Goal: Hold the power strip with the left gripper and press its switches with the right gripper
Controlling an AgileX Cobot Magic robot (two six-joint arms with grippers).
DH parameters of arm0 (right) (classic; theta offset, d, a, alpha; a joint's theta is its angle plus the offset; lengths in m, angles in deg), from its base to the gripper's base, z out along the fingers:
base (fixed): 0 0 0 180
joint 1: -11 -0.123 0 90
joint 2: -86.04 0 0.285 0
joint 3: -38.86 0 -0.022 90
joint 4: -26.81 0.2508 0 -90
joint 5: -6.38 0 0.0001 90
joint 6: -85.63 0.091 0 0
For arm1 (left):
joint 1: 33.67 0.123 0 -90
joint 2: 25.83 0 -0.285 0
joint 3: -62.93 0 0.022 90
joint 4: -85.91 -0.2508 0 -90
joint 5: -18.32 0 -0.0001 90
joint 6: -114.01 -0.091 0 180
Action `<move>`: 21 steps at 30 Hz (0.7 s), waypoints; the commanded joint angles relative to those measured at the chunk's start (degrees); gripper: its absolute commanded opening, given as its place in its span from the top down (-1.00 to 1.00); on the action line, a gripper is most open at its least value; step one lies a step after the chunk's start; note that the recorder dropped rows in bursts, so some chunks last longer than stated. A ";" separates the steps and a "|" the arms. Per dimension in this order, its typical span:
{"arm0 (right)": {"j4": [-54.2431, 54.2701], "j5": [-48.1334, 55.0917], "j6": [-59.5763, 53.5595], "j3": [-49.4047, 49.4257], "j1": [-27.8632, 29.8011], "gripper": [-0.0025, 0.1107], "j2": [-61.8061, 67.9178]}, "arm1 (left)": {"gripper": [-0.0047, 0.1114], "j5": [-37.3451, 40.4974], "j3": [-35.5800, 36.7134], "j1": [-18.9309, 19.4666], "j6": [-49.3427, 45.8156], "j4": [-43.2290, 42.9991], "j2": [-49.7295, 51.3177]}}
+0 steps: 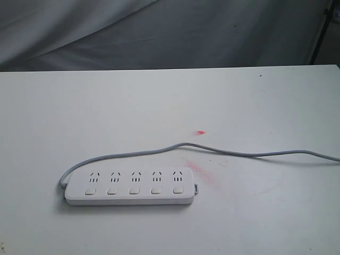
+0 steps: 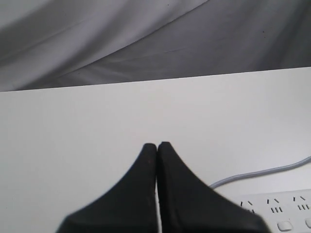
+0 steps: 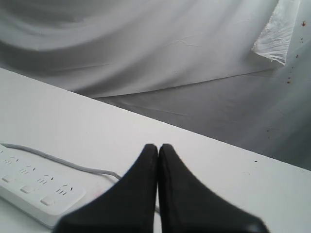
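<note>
Five switches are sitting in a row along the front side of the power strip, which is lying flat on the white tabletop, near its front edge and toward the left. The grey cord is curving from the strip's left end across to the right edge, passing a red smear. The left gripper is hanging over the tabletop with its fingers pressed together, holding nothing. The right gripper is closed and empty as well.

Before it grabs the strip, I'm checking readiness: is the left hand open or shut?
Shut: the left hand has its black fingers meeting tip to tip, nothing between them.
</note>
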 commanded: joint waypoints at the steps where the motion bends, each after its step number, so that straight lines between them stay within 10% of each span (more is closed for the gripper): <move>1: -0.56 0.10 0.17 0.16 0.37 0.96 -0.26 | 0.92 0.59 -0.38 -0.33 0.22 1.48 -1.69; 10: -0.56 0.10 0.17 0.16 0.37 0.96 -0.26 | 0.92 5.43 -0.89 -0.33 -0.91 3.42 -2.10; 21: -0.56 0.10 0.17 0.16 0.37 0.96 -0.26 | 0.92 25.17 -12.73 -0.61 -31.43 10.57 10.60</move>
